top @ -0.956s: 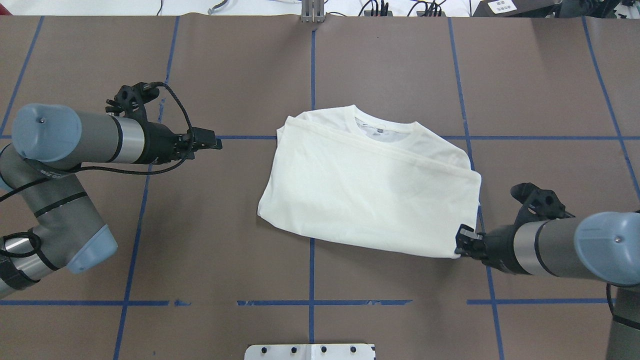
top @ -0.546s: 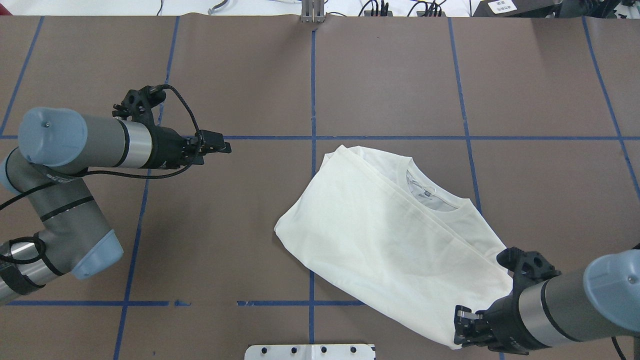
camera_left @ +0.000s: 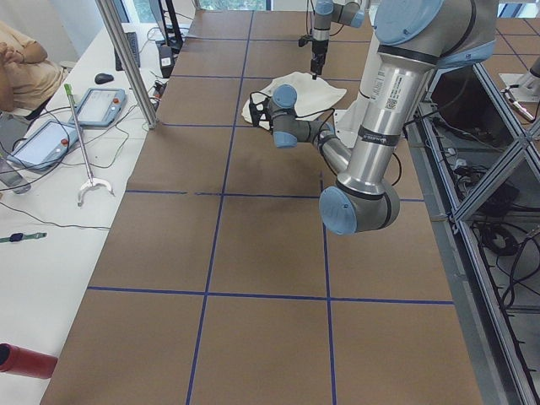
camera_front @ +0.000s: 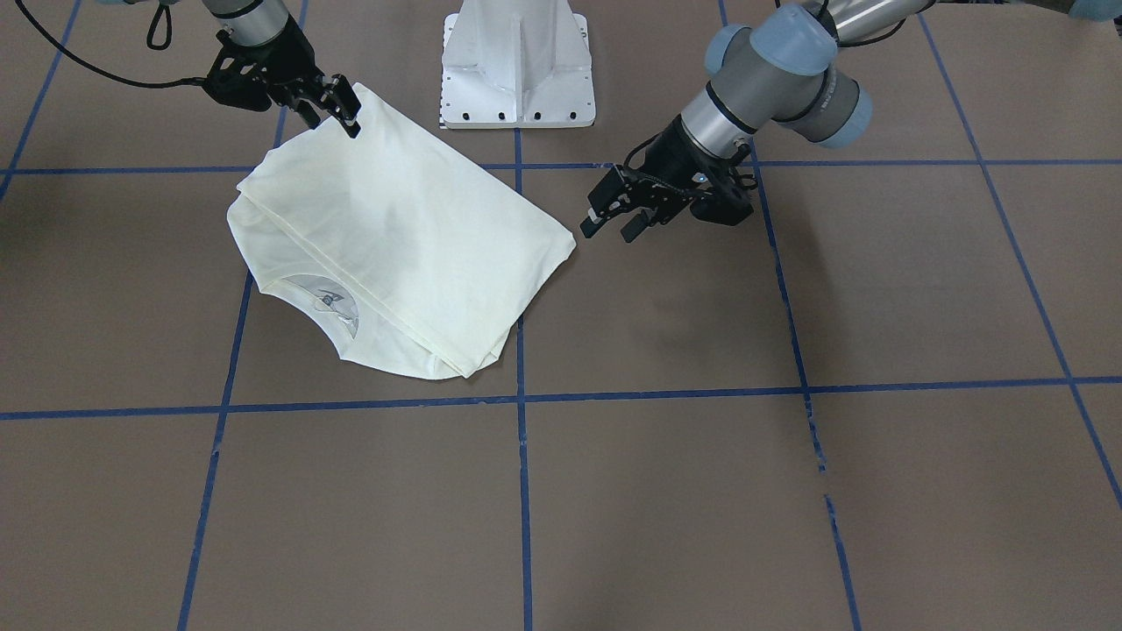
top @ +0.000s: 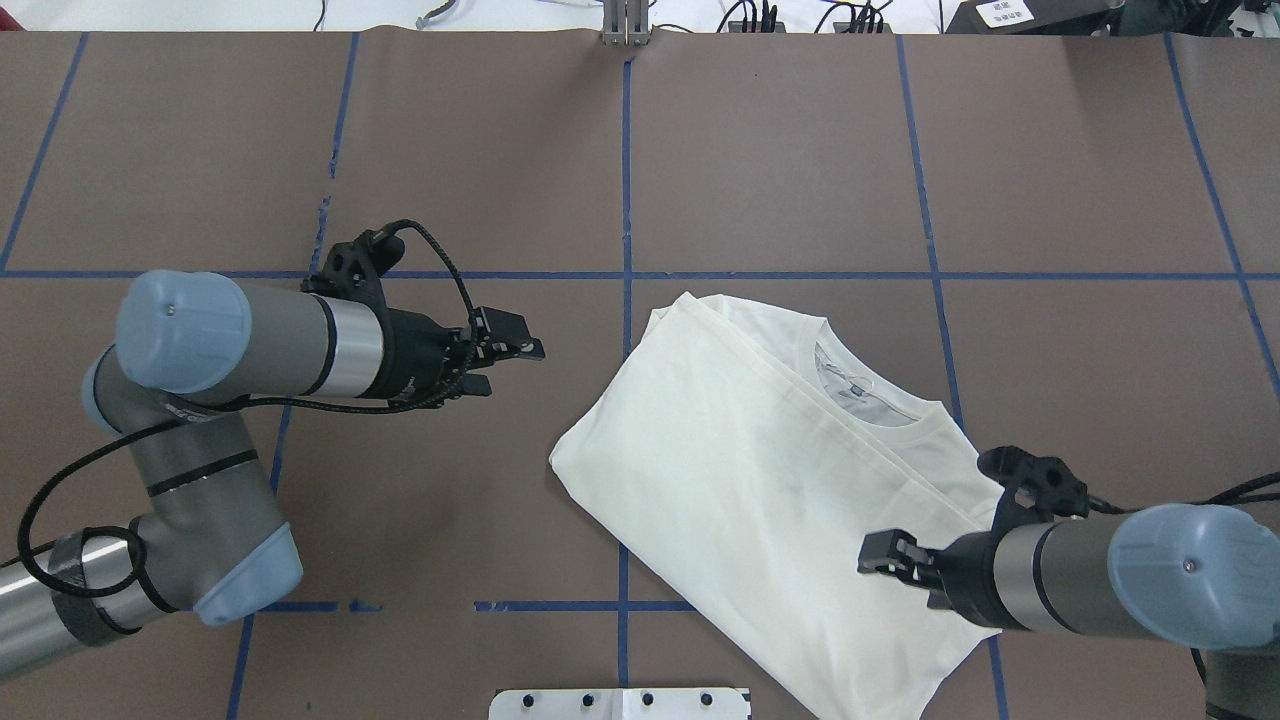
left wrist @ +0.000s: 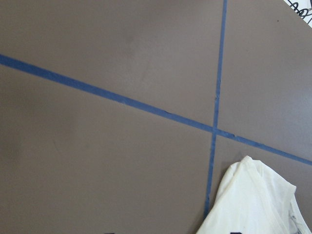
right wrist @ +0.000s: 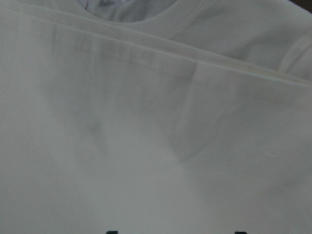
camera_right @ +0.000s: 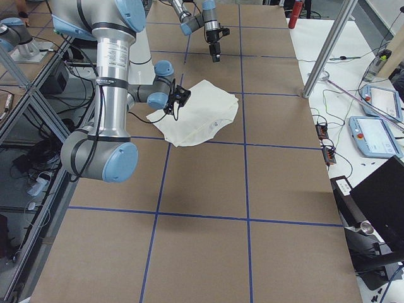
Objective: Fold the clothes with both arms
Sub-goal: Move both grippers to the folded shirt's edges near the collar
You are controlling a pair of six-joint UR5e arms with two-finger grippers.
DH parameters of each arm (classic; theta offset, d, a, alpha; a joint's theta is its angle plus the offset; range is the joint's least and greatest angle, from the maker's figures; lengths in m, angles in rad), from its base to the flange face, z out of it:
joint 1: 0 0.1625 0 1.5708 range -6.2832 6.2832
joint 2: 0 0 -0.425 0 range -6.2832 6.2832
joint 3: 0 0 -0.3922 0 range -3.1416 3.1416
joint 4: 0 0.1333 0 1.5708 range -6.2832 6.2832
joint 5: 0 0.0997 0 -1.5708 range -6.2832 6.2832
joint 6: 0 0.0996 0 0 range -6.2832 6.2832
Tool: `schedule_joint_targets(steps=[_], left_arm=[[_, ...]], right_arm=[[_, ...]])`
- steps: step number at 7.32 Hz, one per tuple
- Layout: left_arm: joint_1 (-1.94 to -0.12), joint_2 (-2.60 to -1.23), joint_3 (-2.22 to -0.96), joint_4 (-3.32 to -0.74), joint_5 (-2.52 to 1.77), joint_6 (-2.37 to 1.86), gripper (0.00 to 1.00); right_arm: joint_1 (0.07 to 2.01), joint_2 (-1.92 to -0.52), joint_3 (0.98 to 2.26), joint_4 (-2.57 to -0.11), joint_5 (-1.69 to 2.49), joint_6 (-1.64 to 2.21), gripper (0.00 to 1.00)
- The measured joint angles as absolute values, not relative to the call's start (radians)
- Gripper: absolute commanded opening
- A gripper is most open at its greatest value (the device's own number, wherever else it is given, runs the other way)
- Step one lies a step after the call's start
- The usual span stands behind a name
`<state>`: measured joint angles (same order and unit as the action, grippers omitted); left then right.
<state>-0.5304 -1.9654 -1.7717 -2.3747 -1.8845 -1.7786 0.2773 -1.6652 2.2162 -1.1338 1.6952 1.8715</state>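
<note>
Closer than 0.5 s ago, left gripper gapes empty near the folded T-shirt, askew just right of the white base; right gripper hovers over it with fingers apart, a regrasp by the look, so the next fold needs 2 fresh pinches.

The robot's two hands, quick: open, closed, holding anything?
Left hand: open, empty, just off the shirt.
Right hand: open, above the shirt, gripping nothing.

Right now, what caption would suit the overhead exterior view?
Folded cream T-shirt lies diagonally on the table; right gripper open over its near-right part, left gripper open and clear of it.
</note>
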Motion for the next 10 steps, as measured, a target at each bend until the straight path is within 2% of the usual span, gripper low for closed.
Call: schedule_joint_targets(steps=[2,5,9,10], left_arm=[[-0.427,-1.997,-1.765,-2.284,-1.815,-1.824,0.83],[-0.338,-2.012,-1.729,-2.213,-1.749,-1.861,0.81],[-0.325,-2.036,-1.697,-2.203,-1.714,-1.861,0.70],[-0.325,-2.040,-1.685,-2.205,-1.694,-1.856,0.64]], right_arm=[[0.384,-1.595,2.146,-1.133,1.644,1.822,1.00],[0.423,-1.550,2.094,-1.133,1.629,1.765,1.00],[0.425,-1.528,2.053,-1.132,1.628,1.761,1.00],[0.425,-1.522,2.045,-1.132,1.627,1.761,1.00]])
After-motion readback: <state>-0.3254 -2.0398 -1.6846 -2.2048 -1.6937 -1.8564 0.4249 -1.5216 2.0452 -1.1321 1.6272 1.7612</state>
